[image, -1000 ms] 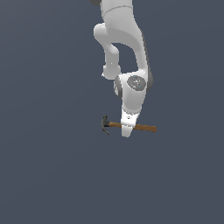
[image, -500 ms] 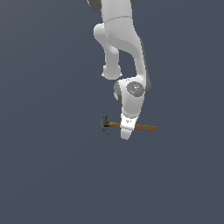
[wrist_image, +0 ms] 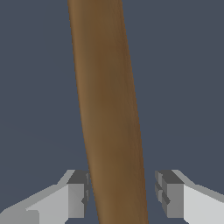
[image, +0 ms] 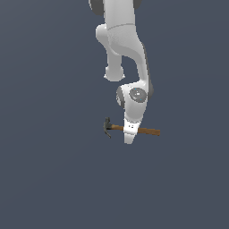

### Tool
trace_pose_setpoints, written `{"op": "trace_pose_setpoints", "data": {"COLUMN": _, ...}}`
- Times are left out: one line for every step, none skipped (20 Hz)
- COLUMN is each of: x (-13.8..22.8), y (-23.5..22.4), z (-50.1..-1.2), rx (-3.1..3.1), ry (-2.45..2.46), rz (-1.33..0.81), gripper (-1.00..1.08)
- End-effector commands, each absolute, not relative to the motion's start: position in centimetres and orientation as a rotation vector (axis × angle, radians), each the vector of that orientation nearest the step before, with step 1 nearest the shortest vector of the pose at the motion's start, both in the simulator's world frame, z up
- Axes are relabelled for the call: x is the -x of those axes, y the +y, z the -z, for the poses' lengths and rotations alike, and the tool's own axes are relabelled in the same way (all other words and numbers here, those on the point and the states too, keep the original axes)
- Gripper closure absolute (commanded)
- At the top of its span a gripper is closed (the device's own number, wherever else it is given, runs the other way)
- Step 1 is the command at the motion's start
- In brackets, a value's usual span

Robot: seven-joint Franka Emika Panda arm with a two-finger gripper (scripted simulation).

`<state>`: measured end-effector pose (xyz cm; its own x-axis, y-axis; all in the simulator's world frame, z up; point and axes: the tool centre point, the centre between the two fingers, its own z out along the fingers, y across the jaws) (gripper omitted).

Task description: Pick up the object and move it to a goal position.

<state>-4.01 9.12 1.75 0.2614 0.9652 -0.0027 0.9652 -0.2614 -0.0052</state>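
Background [image: 40,179]: one plain, matte, dark blue-grey surface filling both views, evenly lit, slightly lighter toward the exterior view's lower part, no seams or edges visible.

Two cameras, one far and one close

The exterior view looks from well off at the arm above the hammer [image: 134,129]; the wrist view peers along the gripper [wrist_image: 122,199] at its handle, very near.

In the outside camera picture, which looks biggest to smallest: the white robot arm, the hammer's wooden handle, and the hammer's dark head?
1. The robot arm, by far the largest.
2. The hammer's wooden handle, partly hidden behind the gripper.
3. The hammer's dark head, the smallest.
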Motion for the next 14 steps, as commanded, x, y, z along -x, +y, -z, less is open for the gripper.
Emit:
{"op": "trace_pose_setpoints", "data": {"x": 3.7, "y": 8.9, "z": -1.6, "rx": 2.500, "ry": -1.903, "rz": -0.001, "gripper": 1.08}}
{"op": "trace_pose_setpoints", "data": {"x": 3.7, "y": 8.9, "z": -1.6, "rx": 2.500, "ry": -1.903, "rz": -0.001, "gripper": 1.08}}
{"op": "trace_pose_setpoints", "data": {"x": 3.7, "y": 8.9, "z": -1.6, "rx": 2.500, "ry": -1.903, "rz": -0.001, "gripper": 1.08}}
{"op": "trace_pose_setpoints", "data": {"x": 3.7, "y": 8.9, "z": -1.6, "rx": 2.500, "ry": -1.903, "rz": -0.001, "gripper": 1.08}}
{"op": "trace_pose_setpoints", "data": {"x": 3.7, "y": 8.9, "z": -1.6, "rx": 2.500, "ry": -1.903, "rz": -0.001, "gripper": 1.08}}
{"op": "trace_pose_setpoints", "data": {"x": 3.7, "y": 8.9, "z": -1.6, "rx": 2.500, "ry": -1.903, "rz": -0.001, "gripper": 1.08}}
{"op": "trace_pose_setpoints", "data": {"x": 3.7, "y": 8.9, "z": -1.6, "rx": 2.500, "ry": -1.903, "rz": -0.001, "gripper": 1.08}}
{"op": "trace_pose_setpoints", "data": {"x": 4.0, "y": 9.3, "z": -1.8, "rx": 2.490, "ry": -1.911, "rz": -0.007, "gripper": 1.08}}
{"op": "trace_pose_setpoints", "data": {"x": 4.0, "y": 9.3, "z": -1.8, "rx": 2.489, "ry": -1.912, "rz": -0.006, "gripper": 1.08}}
{"op": "trace_pose_setpoints", "data": {"x": 3.9, "y": 9.4, "z": -1.8, "rx": 2.488, "ry": -1.914, "rz": -0.002, "gripper": 1.08}}
{"op": "trace_pose_setpoints", "data": {"x": 3.8, "y": 9.4, "z": -2.0, "rx": 2.486, "ry": -1.918, "rz": 0.004, "gripper": 1.08}}
{"op": "trace_pose_setpoints", "data": {"x": 3.6, "y": 9.5, "z": -2.1, "rx": 2.483, "ry": -1.924, "rz": 0.012, "gripper": 1.08}}
{"op": "trace_pose_setpoints", "data": {"x": 3.3, "y": 9.6, "z": -2.4, "rx": 2.479, "ry": -1.931, "rz": 0.023, "gripper": 1.08}}
{"op": "trace_pose_setpoints", "data": {"x": 3.0, "y": 9.7, "z": -2.6, "rx": 2.474, "ry": -1.940, "rz": 0.036, "gripper": 1.08}}
